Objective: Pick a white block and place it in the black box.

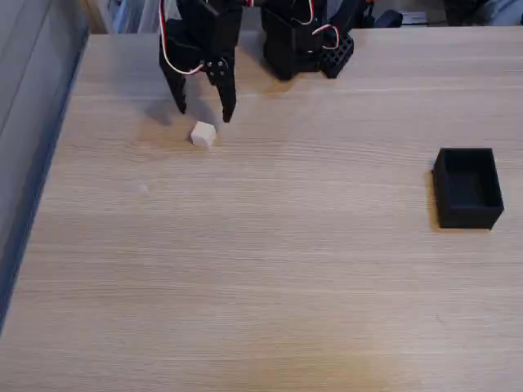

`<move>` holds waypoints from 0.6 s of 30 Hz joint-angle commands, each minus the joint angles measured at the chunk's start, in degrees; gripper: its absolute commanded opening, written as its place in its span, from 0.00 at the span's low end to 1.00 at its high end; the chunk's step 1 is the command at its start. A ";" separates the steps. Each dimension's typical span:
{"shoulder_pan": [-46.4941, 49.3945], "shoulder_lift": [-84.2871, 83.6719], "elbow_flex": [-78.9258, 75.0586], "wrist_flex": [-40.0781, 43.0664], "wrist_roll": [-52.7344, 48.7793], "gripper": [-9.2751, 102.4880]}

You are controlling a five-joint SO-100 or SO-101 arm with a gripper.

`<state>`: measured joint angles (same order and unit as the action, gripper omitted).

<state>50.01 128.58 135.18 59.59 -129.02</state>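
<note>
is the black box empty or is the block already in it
Empty: the black box shows only dark interior, and the white block lies on the table by the open gripper.

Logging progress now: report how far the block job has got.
Nothing placed yet: the black box looks empty. In hand: the open gripper hangs just behind the white block, which sits on the table. Left: grasp, carry, drop in the box.

fingers (204, 113) spread, above white block (203, 134) | black box (467, 188) far right, empty
</note>
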 commanded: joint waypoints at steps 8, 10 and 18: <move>2.72 -4.92 -3.96 -2.72 -2.72 0.37; 2.99 -5.36 -3.96 -2.81 -3.16 0.37; 2.46 -7.47 -4.22 -3.78 -2.99 0.37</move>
<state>52.73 121.46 133.07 56.60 -131.75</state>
